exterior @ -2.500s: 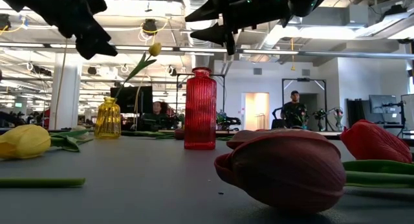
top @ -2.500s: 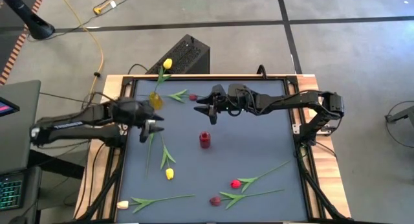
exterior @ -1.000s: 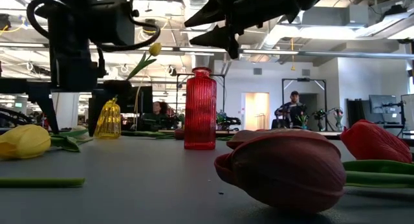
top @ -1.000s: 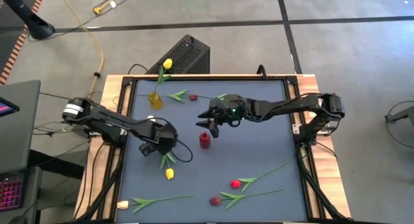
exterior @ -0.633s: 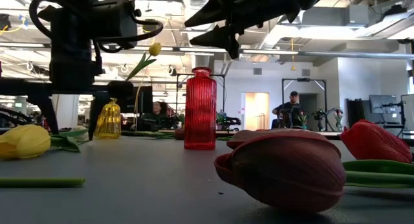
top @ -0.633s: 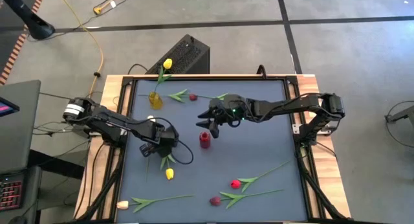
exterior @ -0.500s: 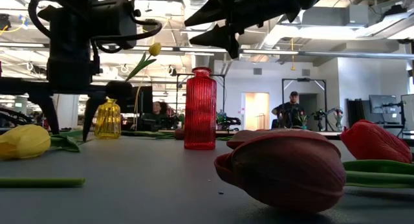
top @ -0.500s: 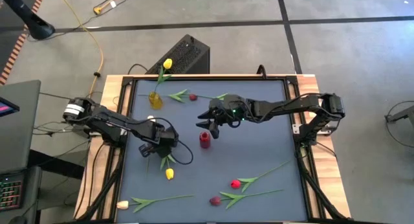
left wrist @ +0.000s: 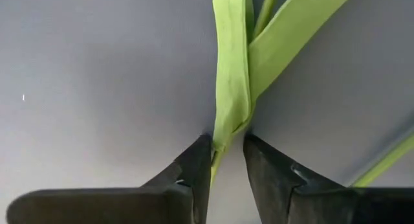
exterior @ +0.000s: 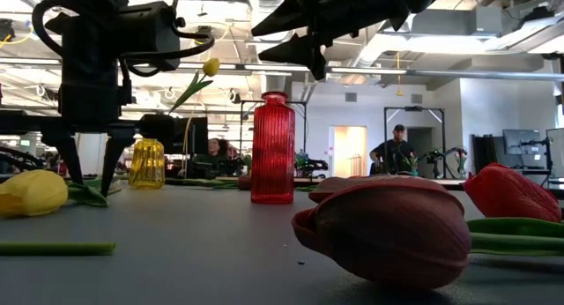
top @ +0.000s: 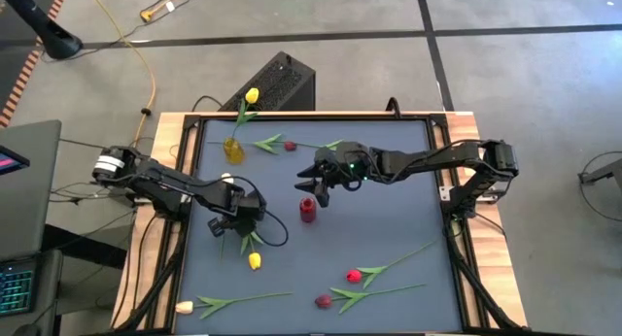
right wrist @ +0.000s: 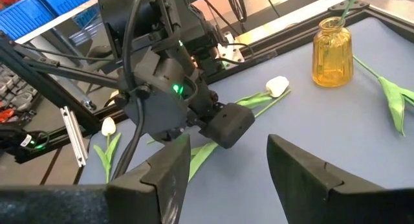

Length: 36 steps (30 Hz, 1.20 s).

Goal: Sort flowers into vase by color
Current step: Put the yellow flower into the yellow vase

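High view: the left gripper (top: 240, 237) stood low over a yellow tulip (top: 254, 261) lying left of the red vase (top: 308, 211); the right gripper (top: 316, 184), jaws spread, hovered above that vase.

Left wrist view: the fingers (left wrist: 194, 164) bracketed the stem (left wrist: 228, 94), apparently narrowing but perhaps not yet pinching. A good grip needed the stem centred, then a straight lift.

no readable text or labels anywhere.
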Available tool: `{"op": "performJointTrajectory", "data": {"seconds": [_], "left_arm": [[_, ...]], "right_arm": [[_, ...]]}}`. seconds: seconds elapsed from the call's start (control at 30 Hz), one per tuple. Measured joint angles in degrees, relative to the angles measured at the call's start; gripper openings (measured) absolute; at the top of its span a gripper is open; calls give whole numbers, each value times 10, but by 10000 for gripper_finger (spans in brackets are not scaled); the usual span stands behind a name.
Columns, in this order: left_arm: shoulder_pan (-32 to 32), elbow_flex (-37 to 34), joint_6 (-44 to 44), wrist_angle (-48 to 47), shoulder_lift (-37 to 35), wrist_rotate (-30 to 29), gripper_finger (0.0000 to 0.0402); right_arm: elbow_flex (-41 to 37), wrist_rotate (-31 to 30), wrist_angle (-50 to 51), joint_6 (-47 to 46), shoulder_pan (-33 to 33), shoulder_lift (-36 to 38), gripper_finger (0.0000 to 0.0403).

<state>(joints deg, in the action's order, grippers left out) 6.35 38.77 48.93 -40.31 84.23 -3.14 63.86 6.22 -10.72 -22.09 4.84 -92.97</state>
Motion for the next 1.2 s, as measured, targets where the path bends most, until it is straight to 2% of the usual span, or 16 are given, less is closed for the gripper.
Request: {"op": "performJointTrajectory", "data": {"seconds": [0.07,0.23,0.47,0.63,1.0,1.2], "left_arm": [[0,2,0,0,0,-2,69],[0,17,-1,-1,2,-3,9],[-3,54,-4,6,-28,-42,2],[-21,69,-38,26,-102,-42,1],[-80,69,-175,53,-281,-44,0],[-118,69,-250,116,-361,-50,0]], "right_arm": [[0,0,0,0,0,0,230],[0,0,0,0,0,0,230],[0,0,0,-3,0,0,230],[0,0,0,-3,0,0,230],[0,0,-5,-4,0,0,230],[0,0,-13,-5,1,0,230]]}}
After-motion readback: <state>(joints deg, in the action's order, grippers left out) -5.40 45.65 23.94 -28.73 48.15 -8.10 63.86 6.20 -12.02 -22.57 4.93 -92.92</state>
